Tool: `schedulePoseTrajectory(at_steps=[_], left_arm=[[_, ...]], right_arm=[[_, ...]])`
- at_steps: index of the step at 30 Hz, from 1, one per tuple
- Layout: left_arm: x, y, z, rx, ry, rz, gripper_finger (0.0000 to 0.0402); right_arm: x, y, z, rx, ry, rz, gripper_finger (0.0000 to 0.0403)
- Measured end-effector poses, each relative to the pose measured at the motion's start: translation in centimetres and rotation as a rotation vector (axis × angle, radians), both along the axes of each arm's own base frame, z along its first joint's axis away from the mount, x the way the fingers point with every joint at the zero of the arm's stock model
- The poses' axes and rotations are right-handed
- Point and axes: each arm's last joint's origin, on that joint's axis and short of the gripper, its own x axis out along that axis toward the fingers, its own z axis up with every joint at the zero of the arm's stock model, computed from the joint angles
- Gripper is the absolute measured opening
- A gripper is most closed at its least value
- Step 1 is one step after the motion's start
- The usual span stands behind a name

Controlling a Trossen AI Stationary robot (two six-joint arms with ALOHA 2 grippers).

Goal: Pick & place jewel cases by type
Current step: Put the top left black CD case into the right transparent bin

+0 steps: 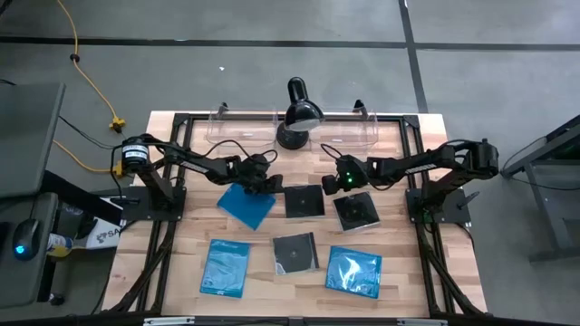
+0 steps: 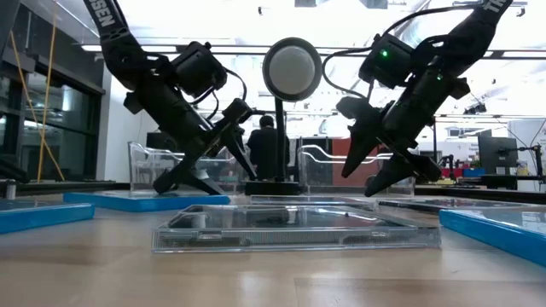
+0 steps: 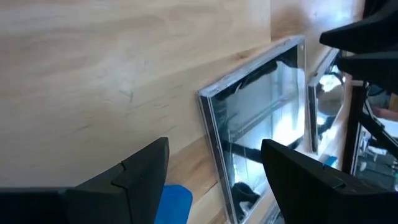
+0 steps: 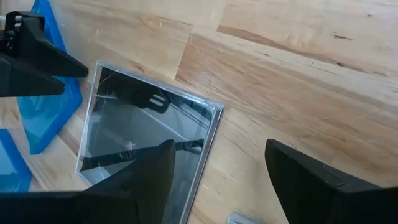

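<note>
Grippers – left, right – open; flanking black case.

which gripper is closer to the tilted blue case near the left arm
Left. The left gripper hangs open right at the far edge of that blue case. The right gripper, also open, sits farther off, past the middle black case.

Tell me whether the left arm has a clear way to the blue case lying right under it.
Probably yes. The left gripper hangs open just above the blue case, nothing lies on that case, and the right gripper is off over the black cases.
</note>
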Motion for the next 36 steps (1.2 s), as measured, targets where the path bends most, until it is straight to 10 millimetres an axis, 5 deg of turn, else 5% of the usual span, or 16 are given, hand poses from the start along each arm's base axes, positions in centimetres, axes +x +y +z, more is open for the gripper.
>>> schedulePoseTrajectory(at_steps=[21, 36], left_arm=[[2.9, -0.6, -0.9, -0.004, -0.003, 0.016, 0.0255], [2.8, -0.6, -1.3, 0.001, 0.032, 0.004, 0.0255]], right_arm=[[0.2, 0.1, -0.4, 0.053, -0.01, -0.028, 0.024], [1.2, 0.1, -2.3, 0.166, -0.022, -0.027, 0.024]])
